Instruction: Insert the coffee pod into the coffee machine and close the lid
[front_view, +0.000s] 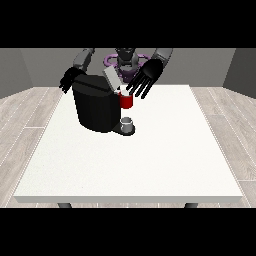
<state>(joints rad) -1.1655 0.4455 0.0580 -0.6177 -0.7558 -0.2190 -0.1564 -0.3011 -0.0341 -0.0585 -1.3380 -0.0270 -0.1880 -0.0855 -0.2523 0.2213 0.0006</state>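
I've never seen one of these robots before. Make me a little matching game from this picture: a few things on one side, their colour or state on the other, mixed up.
Things:
1. coffee machine
2. pod holder
3. lid
4. cup

Descriptions:
A. red
B. raised, tilted up
C. grey, on the machine's base
D. black, bulky body

Pairs: 1-D, 2-A, 3-B, 4-C
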